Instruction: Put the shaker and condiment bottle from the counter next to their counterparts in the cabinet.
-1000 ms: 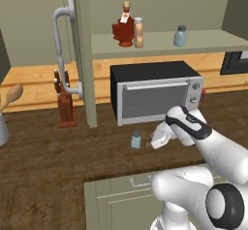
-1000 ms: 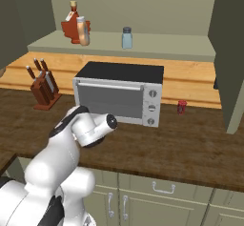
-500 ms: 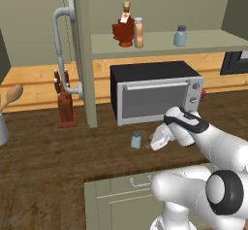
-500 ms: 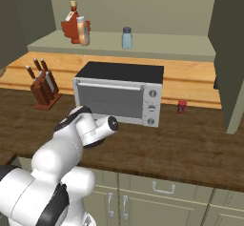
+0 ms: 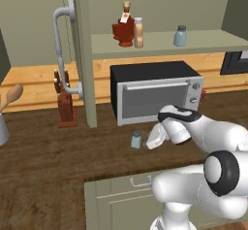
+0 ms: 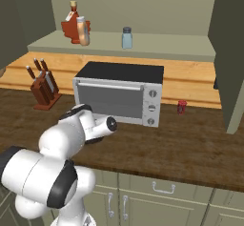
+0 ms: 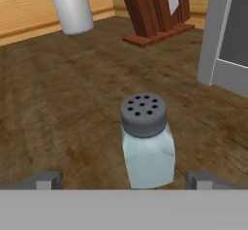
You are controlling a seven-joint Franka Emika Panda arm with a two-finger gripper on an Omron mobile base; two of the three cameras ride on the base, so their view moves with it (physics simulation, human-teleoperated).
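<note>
**Shaker on the counter, bottle on the shelf**

The shaker (image 5: 136,139) stands upright on the dark wood-grain counter (image 5: 58,161), in front of the toaster oven; its body is pale blue-grey and translucent, and its darker grey cap is pierced with holes. The condiment bottle (image 5: 138,32), slim and peach-orange with a whitish cap, stands upright on the shelf of the cabinet (image 5: 203,41), just beside the dark red maple-leaf bottle (image 5: 124,27). The twin shaker (image 5: 180,35) stands farther along the same shelf.
</note>
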